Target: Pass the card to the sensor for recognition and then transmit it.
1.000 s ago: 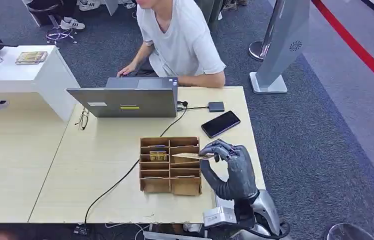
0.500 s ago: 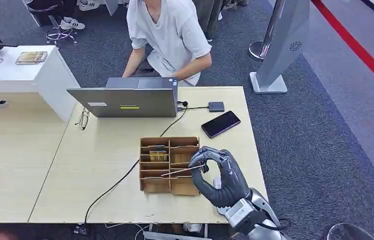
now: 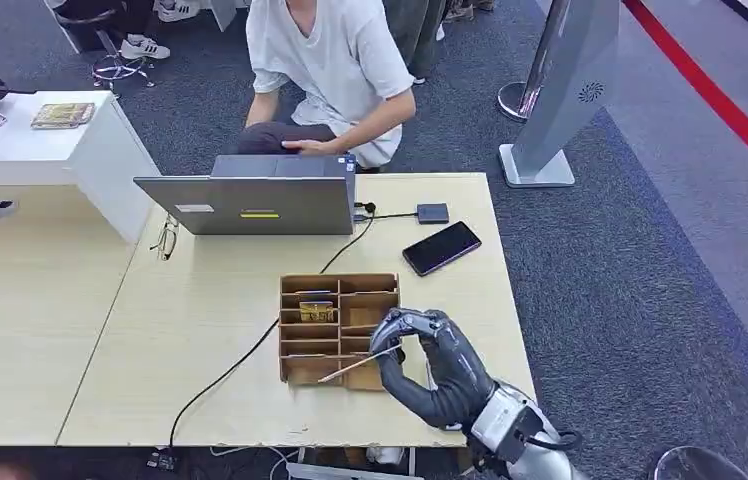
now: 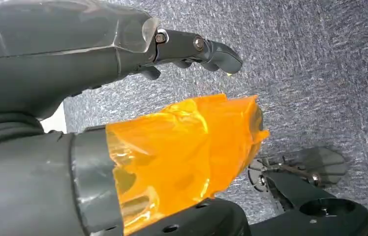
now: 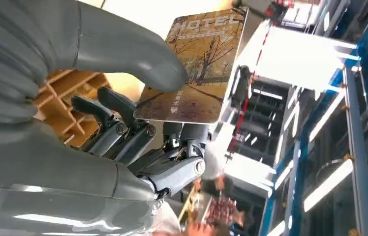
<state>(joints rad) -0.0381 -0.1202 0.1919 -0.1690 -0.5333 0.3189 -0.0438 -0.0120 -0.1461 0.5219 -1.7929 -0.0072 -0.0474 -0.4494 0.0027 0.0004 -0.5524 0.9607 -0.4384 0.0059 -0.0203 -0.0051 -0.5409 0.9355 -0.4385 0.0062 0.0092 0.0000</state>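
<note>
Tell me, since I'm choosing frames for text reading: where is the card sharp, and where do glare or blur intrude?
Right wrist view: the card pinched by the right robot hand is sharp, its big lettering legible; background windows blow out. Head view: evenly lit, card edge-on, thin. Left wrist view: close orange covering glares.

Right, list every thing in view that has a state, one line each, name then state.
right hand: pinches the card, above the organizer's near right corner
card: held, tilted, printed face showing in the right wrist view
left hand: holds nothing, fingers curled, over carpet
cardboard organizer: one card standing in a left compartment
laptop: lid open
phone: screen dark, lying flat
</note>
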